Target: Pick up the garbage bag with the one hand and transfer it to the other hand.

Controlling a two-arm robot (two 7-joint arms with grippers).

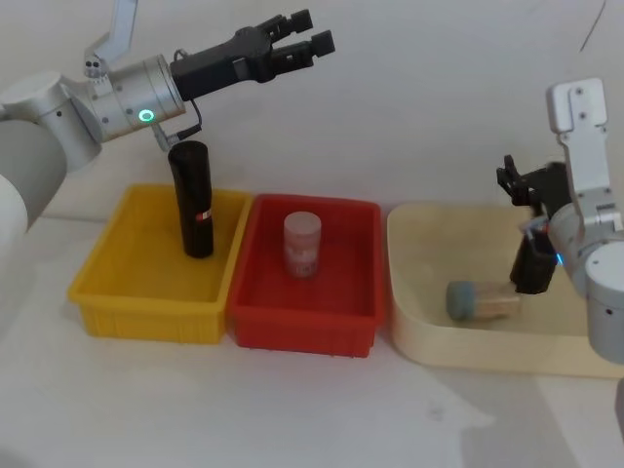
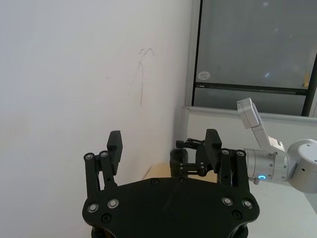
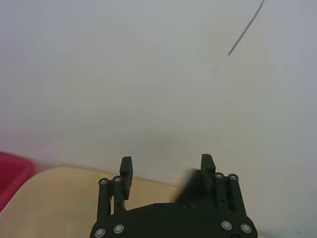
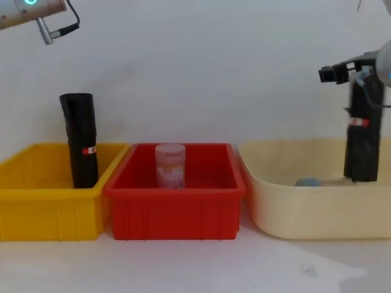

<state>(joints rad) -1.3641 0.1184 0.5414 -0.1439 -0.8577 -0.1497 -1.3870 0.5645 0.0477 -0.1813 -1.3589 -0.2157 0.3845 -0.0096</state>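
The garbage bag (image 1: 534,268), a black roll (image 4: 363,152) with a small red label, stands upright at the far right of the cream bin (image 1: 468,346). My right gripper (image 1: 509,183), on the blue-ringed arm, hovers open just above and beside its top (image 4: 330,73), holding nothing (image 3: 166,161). My left gripper (image 1: 292,39), on the green-ringed arm, is raised high over the yellow bin (image 1: 136,297). It points toward the right arm, open and empty (image 2: 164,141). The left wrist view looks across at the right gripper (image 2: 185,153).
A second, taller-looking black roll (image 1: 193,205) stands in the yellow bin (image 4: 49,195). A translucent pink jar (image 1: 302,244) stands in the red bin (image 1: 302,322). A blue-and-tan container (image 1: 478,300) lies in the cream bin. A white wall rises close behind the bins.
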